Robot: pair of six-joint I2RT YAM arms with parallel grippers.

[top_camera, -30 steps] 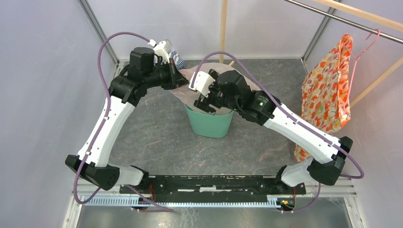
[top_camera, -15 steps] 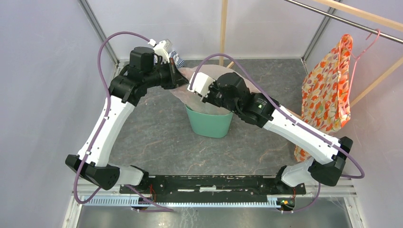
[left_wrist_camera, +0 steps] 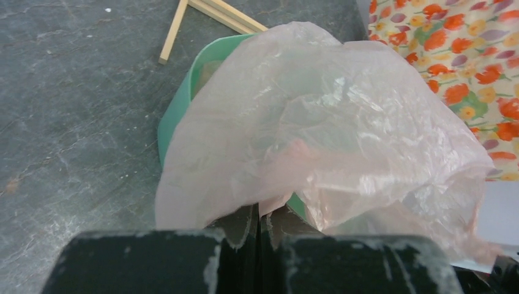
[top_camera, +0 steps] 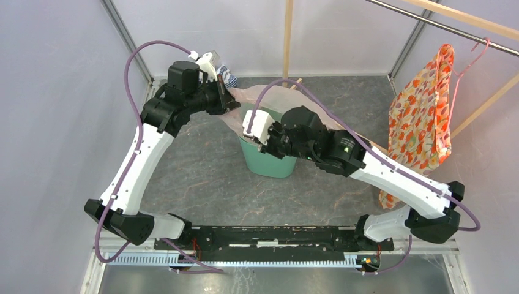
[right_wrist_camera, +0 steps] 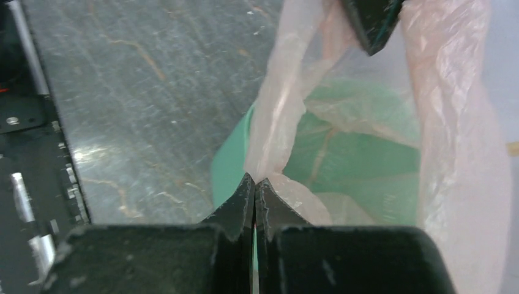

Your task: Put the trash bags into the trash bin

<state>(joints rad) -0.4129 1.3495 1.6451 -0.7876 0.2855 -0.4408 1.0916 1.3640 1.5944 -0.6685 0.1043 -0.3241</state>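
1. In the left wrist view, the left gripper (left_wrist_camera: 258,215) has its fingers clamped together on a bunched fold of the trash bag (left_wrist_camera: 343,122). Just beyond the tips, the bag billows over the trash bin (left_wrist_camera: 177,110).
2. In the right wrist view, the right gripper (right_wrist_camera: 254,187) is pressed closed, nipping the bag's edge at its tips. The bin's mouth lies just beyond them.
3. Part of the film sags inside the bin and the rest stands above its rim. Nothing else seems to lie inside, though the film veils the bottom.
4. The left wrist view and the top view show wooden sticks (left_wrist_camera: 177,30) beyond the bin.
5. Only the top view shows a striped cloth (top_camera: 229,77) behind the left fingers. It also shows the floral garment (top_camera: 422,116) hanging well right of both grippers.
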